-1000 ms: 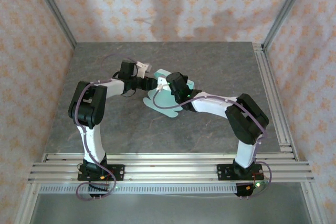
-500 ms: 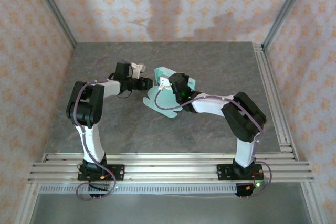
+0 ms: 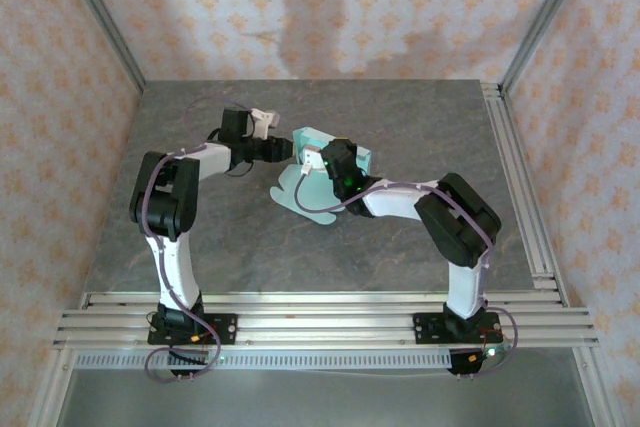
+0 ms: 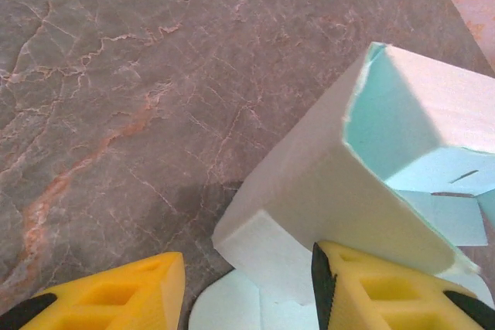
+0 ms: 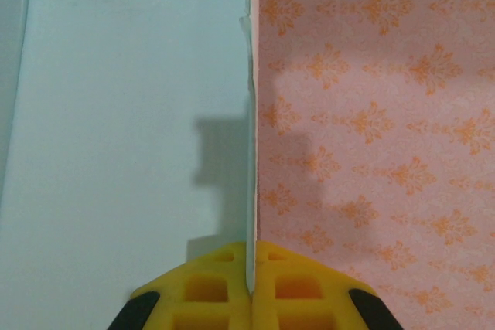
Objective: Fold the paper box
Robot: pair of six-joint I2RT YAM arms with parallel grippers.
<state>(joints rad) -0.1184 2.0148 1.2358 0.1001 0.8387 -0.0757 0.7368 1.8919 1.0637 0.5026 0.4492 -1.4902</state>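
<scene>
Our right fingers [image 5: 209,287] pinch a wall of the pale mint-green card paper box [image 3: 300,195]; left fingers [image 4: 116,291] hang released beside it. Pushing hard could crease that wall.

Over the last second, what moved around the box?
The left gripper slid a little left and toward the far side, by the box's left corner, and stayed open with nothing held. The right arm's elbow swung slightly left. Unchanged: the right gripper is still shut on the box's raised wall, and the box hasn't left its spot.
</scene>
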